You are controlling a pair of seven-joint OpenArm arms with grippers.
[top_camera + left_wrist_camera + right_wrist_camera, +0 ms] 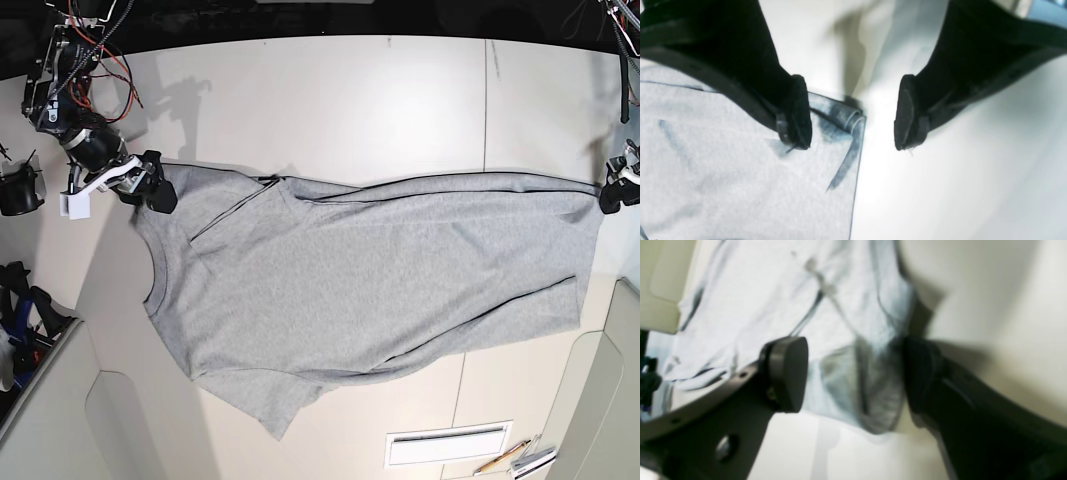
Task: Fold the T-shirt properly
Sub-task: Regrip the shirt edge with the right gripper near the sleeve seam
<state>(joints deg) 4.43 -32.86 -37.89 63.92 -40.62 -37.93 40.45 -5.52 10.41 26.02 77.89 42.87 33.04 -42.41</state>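
Your white table [330, 90] carries the grey T-shirt [360, 290], spread lengthwise across it with its plain side up, the crew neck toward the base view's left and the hem at the far right edge. One sleeve lies folded in near the top, the other points down toward the front. Your right gripper [853, 373] sits at the shoulder corner, jaws parted with cloth between them. Your left gripper [853, 113] is partly open over the hem corner, one pad [796, 113] above the fabric.
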